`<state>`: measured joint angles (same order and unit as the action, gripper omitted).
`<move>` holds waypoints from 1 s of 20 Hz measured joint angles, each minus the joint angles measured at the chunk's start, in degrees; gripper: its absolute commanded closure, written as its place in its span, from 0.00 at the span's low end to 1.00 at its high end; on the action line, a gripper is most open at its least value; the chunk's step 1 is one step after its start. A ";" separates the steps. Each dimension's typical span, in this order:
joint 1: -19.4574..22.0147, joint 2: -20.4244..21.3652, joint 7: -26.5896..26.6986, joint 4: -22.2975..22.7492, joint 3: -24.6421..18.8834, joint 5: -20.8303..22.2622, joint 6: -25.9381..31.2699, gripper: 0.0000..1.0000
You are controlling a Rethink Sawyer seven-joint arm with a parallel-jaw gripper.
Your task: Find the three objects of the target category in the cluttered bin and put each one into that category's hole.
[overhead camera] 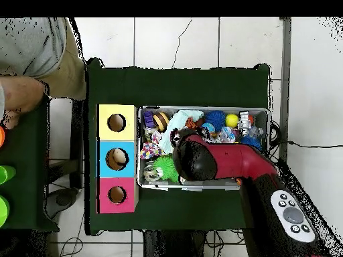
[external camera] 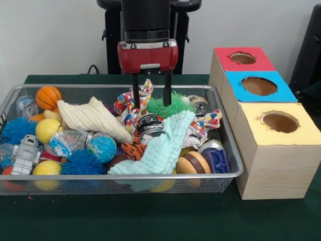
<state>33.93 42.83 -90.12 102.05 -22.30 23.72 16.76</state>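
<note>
Hovering with fingers apart, your gripper [external camera: 152, 93] is above the mesh bin's [external camera: 115, 183] middle, by the pale mint cloth; move toward the near rim and down to the cloth.

Patchwork rags [external camera: 131, 103] in mesh bin [external camera: 226, 138]

The room is evenly and softly lit, bright enough, with no hard glare. The wire bin [external camera: 10, 100] throws only a faint shadow on the green table [external camera: 150, 216]. The yellow-topped box [external camera: 281, 150] shades its own front slightly. The front view looks a little soft; from overhead, detail is coarse.
</note>
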 measured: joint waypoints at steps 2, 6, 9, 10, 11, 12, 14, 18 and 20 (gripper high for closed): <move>-0.73 -1.36 0.00 -2.24 -0.12 0.54 0.00 0.00; -1.84 -4.77 0.00 -6.93 -1.39 1.30 0.00 0.00; -2.42 -7.10 0.00 -10.03 -1.94 1.35 0.13 0.00; -2.77 -8.38 0.00 -11.78 -1.94 1.38 0.31 0.00; -2.92 -9.10 0.00 -12.76 -1.96 1.38 0.41 0.00; -3.10 -9.99 0.00 -14.01 -1.93 1.39 0.55 0.00; -3.39 -11.75 0.00 -16.70 -1.93 1.42 1.10 0.00; -3.85 -14.27 0.00 -21.45 -1.66 1.41 3.77 0.00; -4.51 -15.37 0.00 -24.01 -0.92 1.42 6.29 0.00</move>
<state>29.42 27.46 -90.12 78.04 -23.21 25.14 23.06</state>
